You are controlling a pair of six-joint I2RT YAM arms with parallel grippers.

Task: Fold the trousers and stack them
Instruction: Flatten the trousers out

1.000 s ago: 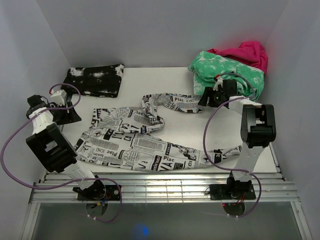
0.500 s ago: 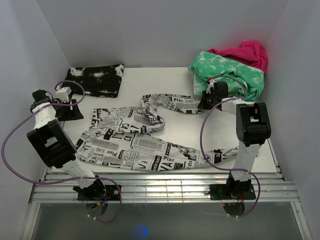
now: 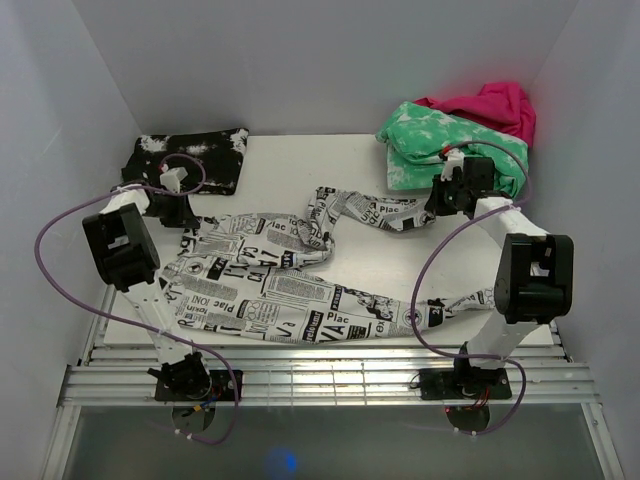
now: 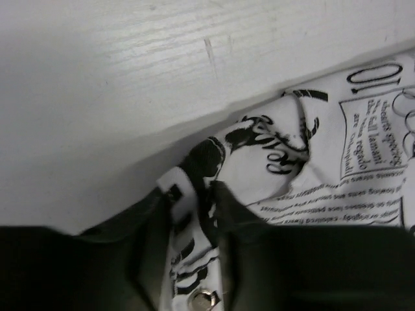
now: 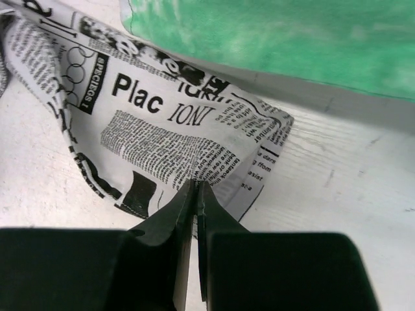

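Observation:
The trousers [image 3: 270, 290], white with black newspaper print, lie spread and twisted across the table. Their waist end is at the left, one leg runs along the near edge and the other reaches toward the far right. My left gripper [image 3: 183, 213] sits at the far-left corner of the waist. In the left wrist view its fingers [image 4: 193, 194] are closing on a bunched band of trousers [image 4: 324, 162] cloth with a metal snap in it. My right gripper [image 3: 437, 207] is at the end of the far leg. In the right wrist view it [image 5: 196, 184] pinches the printed trousers [image 5: 162, 123] hem.
A black white-speckled folded garment [image 3: 190, 160] lies at the far left, just behind the left gripper. A green-and-white mottled garment [image 3: 455, 140] [image 5: 272, 32] with a pink one [image 3: 490, 100] behind it is heaped at the far right, next to the right gripper. Walls enclose three sides.
The left gripper swung in from the table's left edge to the waist corner and is closing on it. The right gripper shut on the far leg's end and drew it rightward.

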